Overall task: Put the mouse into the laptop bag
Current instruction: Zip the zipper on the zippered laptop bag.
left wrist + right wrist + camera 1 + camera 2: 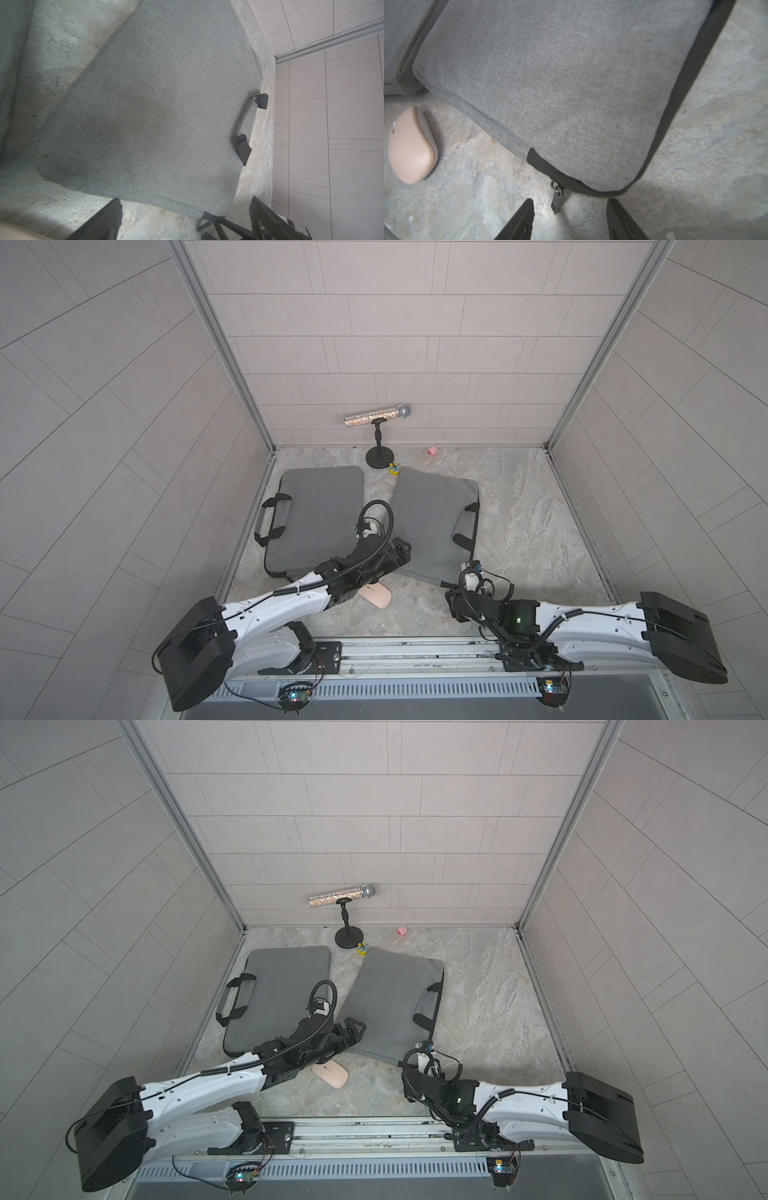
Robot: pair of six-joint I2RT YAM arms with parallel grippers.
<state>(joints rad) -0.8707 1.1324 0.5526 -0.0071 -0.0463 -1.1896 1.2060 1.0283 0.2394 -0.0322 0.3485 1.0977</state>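
The pink mouse (376, 596) is lying on the stone table (519, 556), just beside the near edge of the laptop bag (432, 522) and partly tucked under the left arm. The left gripper (186, 207) is hovering over that edge, jaws spread wide, holding nothing. The right gripper (570, 201) is sitting at the bag's corner, fingers apart, the zipper pull (557, 199) lying between them unpinched. A second grey bag (316, 514) is resting alongside.

mouse (376, 596): part under left arm (286, 600) | pink item (432, 451): too small to tell
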